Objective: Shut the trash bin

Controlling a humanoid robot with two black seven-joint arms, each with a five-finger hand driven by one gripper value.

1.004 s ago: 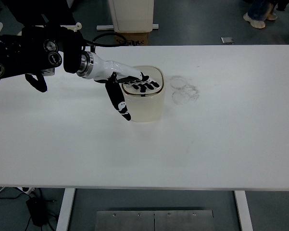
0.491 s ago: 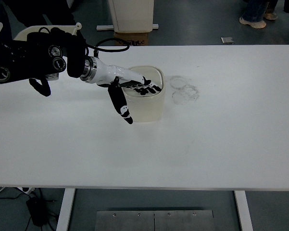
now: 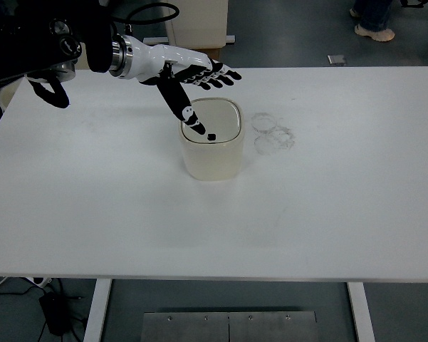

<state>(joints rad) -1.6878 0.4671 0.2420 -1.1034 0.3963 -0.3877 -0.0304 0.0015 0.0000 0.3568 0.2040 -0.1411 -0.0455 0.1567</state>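
A small cream trash bin (image 3: 212, 152) with rounded corners stands near the middle of the white table (image 3: 327, 214). Its flat lid (image 3: 217, 121) lies level on top, with a small black mark at its front edge. My left hand (image 3: 199, 85) hovers above the bin's back left, raised clear of the lid. Its fingers (image 3: 217, 73) are spread flat and the thumb points down toward the lid. It holds nothing. The right arm is out of view.
Faint ring-shaped marks (image 3: 273, 134) show on the table just right of the bin. A person's shoes (image 3: 374, 32) are on the floor at the top right. A white cabinet base (image 3: 199, 25) stands behind the table.
My left hand, which lay on the bin's lid, has lifted up and back toward the far left. The lid now shows uncovered and level.
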